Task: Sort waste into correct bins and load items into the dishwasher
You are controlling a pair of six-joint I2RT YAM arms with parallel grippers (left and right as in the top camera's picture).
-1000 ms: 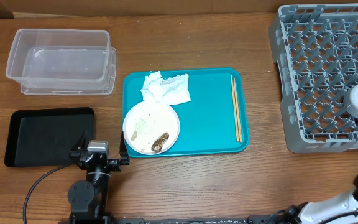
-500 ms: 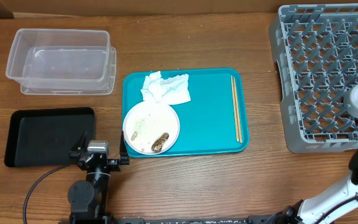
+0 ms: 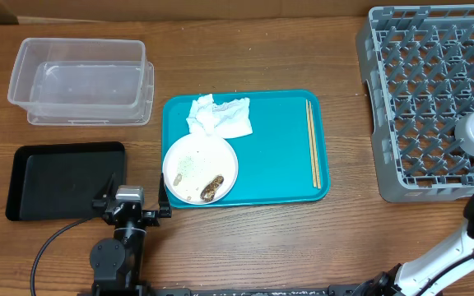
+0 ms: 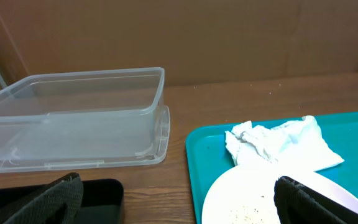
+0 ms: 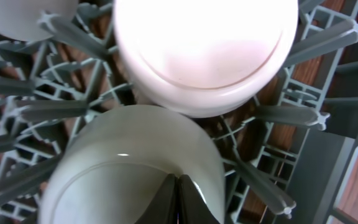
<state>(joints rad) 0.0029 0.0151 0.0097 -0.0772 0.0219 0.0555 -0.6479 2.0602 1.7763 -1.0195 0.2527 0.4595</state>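
Dishes sit in the grey rack, food scraps on the plate; left jaws apart, right jaws together.

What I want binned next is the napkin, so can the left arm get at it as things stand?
Probably yes. The left gripper stands open at the near-left corner of the teal tray, and the napkin lies uncovered on it. Only the plate lies between them, low enough to reach over.
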